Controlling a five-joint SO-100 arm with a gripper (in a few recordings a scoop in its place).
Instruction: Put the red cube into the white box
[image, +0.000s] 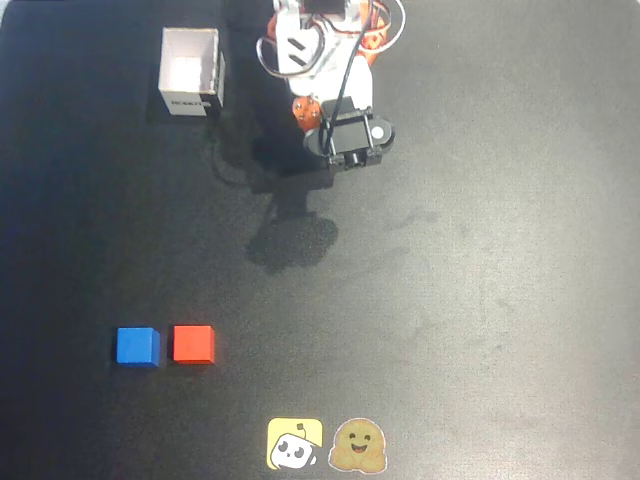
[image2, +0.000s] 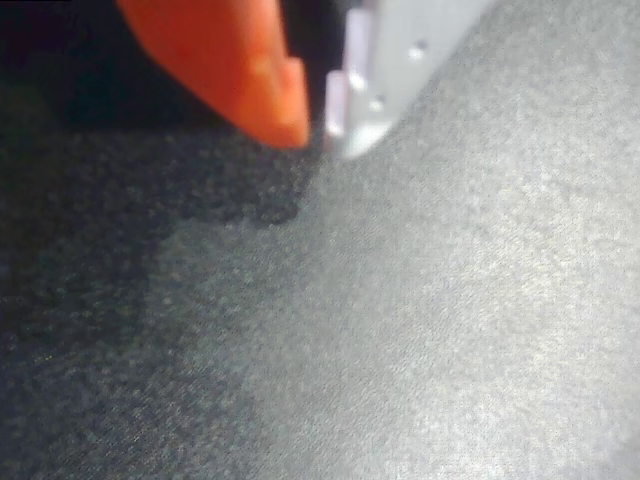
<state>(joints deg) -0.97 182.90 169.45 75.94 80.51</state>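
Nothing done yet, by the look of it. Red cube (image: 193, 344) resting on the dark worktop (image: 480, 280) low in the overhead view, just beside a blue cube (image: 137, 346), well apart from the white box (image: 191, 71) at the top. Tool (image2: 318, 135) with tips together, holding nothing, near the arm base. Still left: reach, grasp, carry, drop into the box.

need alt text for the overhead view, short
A red cube sits beside a blue cube near the bottom left of a dark table, far from the open white box at the top left. The robot arm is folded at top centre, and two cartoon stickers lie at the bottom edge.
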